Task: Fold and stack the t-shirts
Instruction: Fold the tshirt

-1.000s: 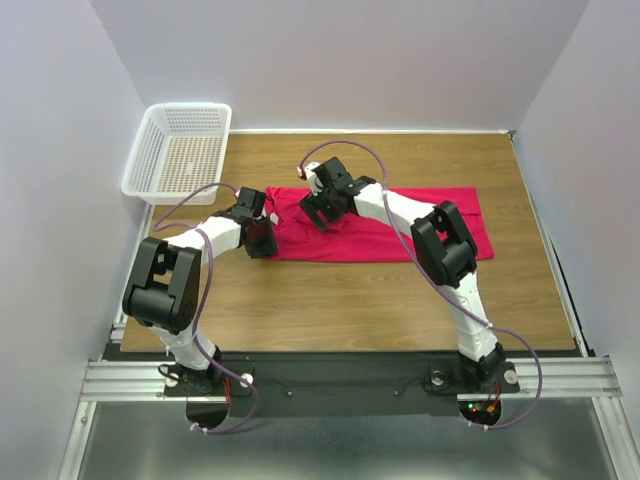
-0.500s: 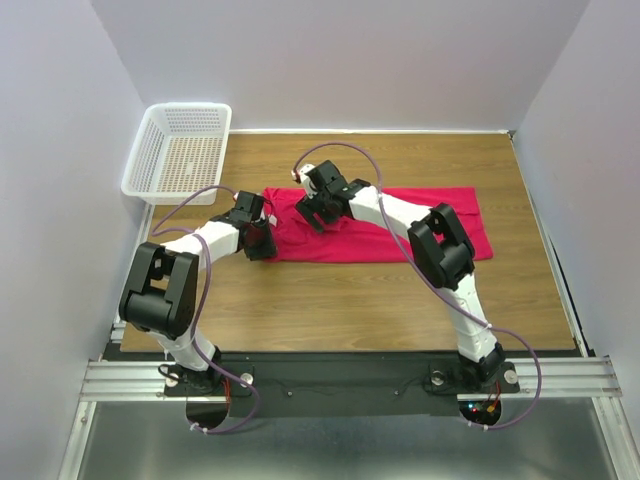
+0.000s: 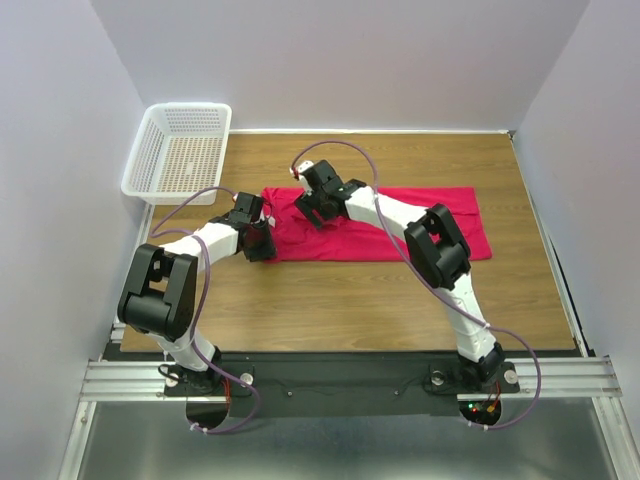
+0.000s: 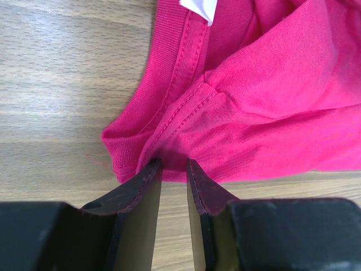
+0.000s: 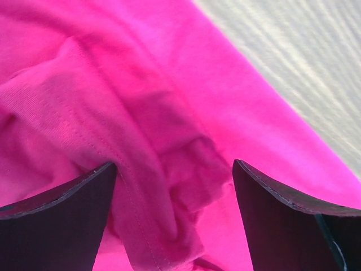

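While left claw (image 4: pixel 172 164) rests on the t-shirt (image 4: pixel 271 113), right claw (image 5: pixel 175 164) gapes above

A white plastic mesh basket (image 3: pixel 190 108), rectangular with flared latticed walls, stood at the far left corner of the brown wood-grain tabletop (image 3: pixel 350 300), reaching past its left edge. A silvery slotted metal rail (image 3: pixel 340 378) ran along the near edge. Pale plain walls (image 3: pixel 400 60) enclosed the tabletop's other edges.

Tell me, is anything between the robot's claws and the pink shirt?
Nothing visible. The left claw sits at the edge of the t-shirt near its collar; the open right claw hangs right over bunched cloth.
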Controlling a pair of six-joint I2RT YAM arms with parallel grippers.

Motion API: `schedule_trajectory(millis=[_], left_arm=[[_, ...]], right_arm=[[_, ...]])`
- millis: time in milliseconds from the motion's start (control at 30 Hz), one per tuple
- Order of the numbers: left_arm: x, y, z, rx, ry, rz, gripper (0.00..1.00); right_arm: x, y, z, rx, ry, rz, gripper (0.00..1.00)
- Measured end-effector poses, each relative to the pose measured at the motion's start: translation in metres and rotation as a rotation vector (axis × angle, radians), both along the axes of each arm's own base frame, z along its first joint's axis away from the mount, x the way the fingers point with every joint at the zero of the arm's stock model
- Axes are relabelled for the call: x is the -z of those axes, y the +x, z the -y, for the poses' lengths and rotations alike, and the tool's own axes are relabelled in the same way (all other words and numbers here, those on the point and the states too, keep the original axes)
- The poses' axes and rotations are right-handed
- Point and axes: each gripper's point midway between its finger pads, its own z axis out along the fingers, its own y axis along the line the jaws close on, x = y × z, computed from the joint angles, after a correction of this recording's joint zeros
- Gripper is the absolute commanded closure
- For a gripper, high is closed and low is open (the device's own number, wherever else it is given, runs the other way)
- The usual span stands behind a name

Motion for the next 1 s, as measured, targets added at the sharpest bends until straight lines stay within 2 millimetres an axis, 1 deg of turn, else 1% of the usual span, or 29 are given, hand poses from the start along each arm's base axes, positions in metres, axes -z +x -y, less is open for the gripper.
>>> schedule_trajectory(millis=[133,300,467,533,567,667,767,900,1000], left_arm=[[0.0,-0.001,0.0,0.0,-0.001,0.001,0.64],[0.0,-0.004,-0.001,0.001,-0.002,-0.001,0.64],[0.0,-0.003,-0.002,-0.003,-0.005,-0.002,0.64],[0.0,-0.003,-0.002,-0.003,-0.005,-0.002,0.64],[0.0,-0.003,-0.002,-0.003,-0.006,-0.002,0.64],[0.0,-0.003,-0.002,-0.002,-0.007,-0.002,0.64],[0.0,-0.004,-0.001,-0.001,-0.01,-0.003,0.65],[0.0,-0.004,-0.001,-0.001,-0.01,-0.004,0.64],[0.0,-0.004,-0.001,0.0,-0.01,-0.004,0.64]], right_arm=[[-0.005,0.01,0.01,0.044,-0.014,0.03,0.11],[-0.019,0.034,0.036,0.147,-0.018,0.084,0.11],[-0.021,0.047,0.059,0.228,-0.001,0.092,0.12],[-0.022,0.049,0.063,0.233,0.01,0.086,0.12],[-0.021,0.048,0.062,0.223,0.02,0.078,0.12],[-0.025,0.032,0.057,0.159,0.058,0.031,0.1],[-0.034,0.013,0.047,0.068,0.079,0.006,0.09],[-0.047,-0.005,0.022,-0.059,0.117,-0.007,0.08],[-0.047,-0.016,0.006,-0.137,0.121,-0.017,0.07]])
